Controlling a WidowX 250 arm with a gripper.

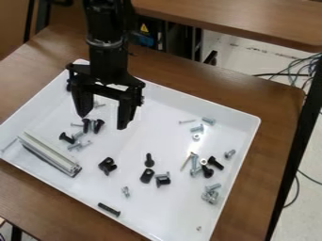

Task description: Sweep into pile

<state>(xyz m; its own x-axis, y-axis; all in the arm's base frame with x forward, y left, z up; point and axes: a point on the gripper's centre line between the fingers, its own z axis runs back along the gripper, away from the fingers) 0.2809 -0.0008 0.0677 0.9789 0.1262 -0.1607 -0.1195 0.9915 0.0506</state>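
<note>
My gripper (102,122) hangs over the upper left of the white tray (182,104), open, its two fingers apart with nothing held between them. Below and near the left finger lie black screws (98,125) and silver screws (78,145). A metal bar (49,154) with a pale top rests by the tray's left side. Black pieces (108,165) sit around the lower middle, with another black piece (147,175) to their right. Silver bolts (194,164) and black screws (215,163) are scattered at the right, and more silver hardware (211,195) lies below them.
The tray's raised walls surround the loose hardware on a brown table (286,101). A black rod (108,209) lies near the tray's lower edge. Another table (252,21) stands behind, and cables (301,70) hang at the right.
</note>
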